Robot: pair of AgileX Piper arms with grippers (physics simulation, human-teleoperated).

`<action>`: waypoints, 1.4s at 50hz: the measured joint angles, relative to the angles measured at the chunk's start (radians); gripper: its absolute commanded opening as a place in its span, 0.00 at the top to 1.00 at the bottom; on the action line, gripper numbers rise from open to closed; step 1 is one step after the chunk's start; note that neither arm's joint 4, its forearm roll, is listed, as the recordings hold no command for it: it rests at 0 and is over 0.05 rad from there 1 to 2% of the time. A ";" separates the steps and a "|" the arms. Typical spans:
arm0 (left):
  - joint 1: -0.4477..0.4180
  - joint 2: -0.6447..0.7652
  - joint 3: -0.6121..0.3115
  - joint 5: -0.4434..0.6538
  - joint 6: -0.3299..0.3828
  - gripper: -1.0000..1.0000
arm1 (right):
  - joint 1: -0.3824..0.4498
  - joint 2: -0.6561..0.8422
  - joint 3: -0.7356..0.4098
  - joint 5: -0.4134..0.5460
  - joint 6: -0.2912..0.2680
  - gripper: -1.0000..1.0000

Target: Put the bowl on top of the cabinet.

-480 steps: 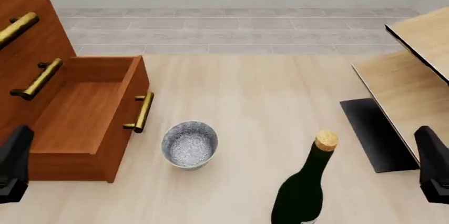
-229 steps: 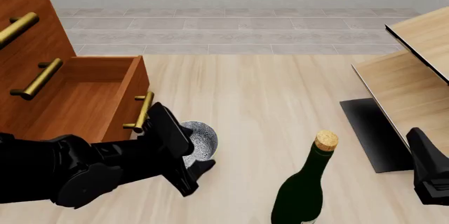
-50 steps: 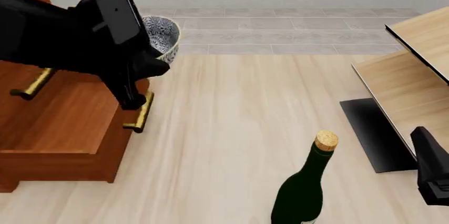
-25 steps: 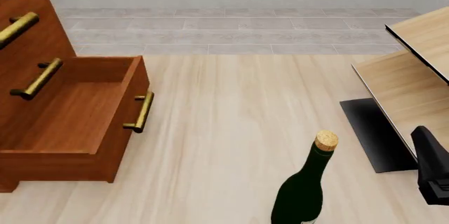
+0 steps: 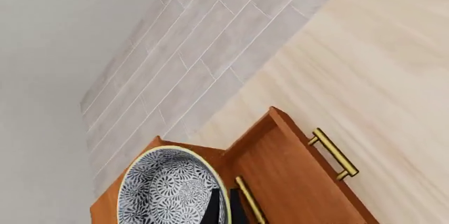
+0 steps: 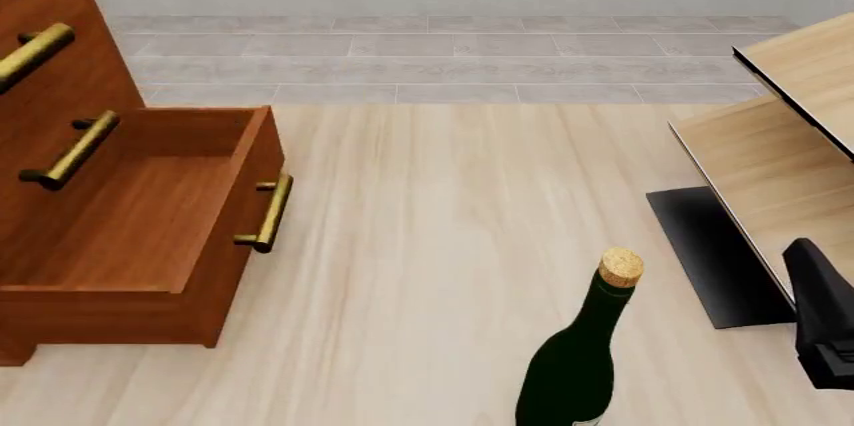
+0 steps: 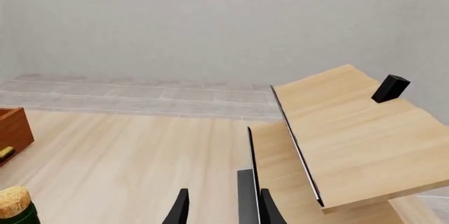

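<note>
Above the pale wood tabletop, the left gripper [image 5: 221, 208] clasps the speckled white bowl [image 5: 172, 190] over the reddish-brown wooden cabinet [image 5: 281, 182]; lower level before letting go.

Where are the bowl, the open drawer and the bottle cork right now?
bowl [image 5: 168, 192], left wrist view, patterned inside.
open drawer [image 6: 134, 216], front view, bare inner floor.
bottle cork [image 6: 621, 268], front view, cork top.
</note>
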 measured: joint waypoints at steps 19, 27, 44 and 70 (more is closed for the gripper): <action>0.253 0.058 -0.104 0.010 0.033 1.00 | 0.003 0.000 0.001 -0.002 0.003 0.00; 0.330 0.077 -0.119 0.003 0.039 1.00 | 0.005 0.000 0.004 -0.004 0.000 0.00; 0.410 0.055 0.008 -0.082 0.021 1.00 | 0.009 0.000 0.003 0.000 -0.009 0.00; 0.456 0.006 0.276 -0.243 -0.003 1.00 | 0.013 0.000 0.002 0.004 -0.023 0.00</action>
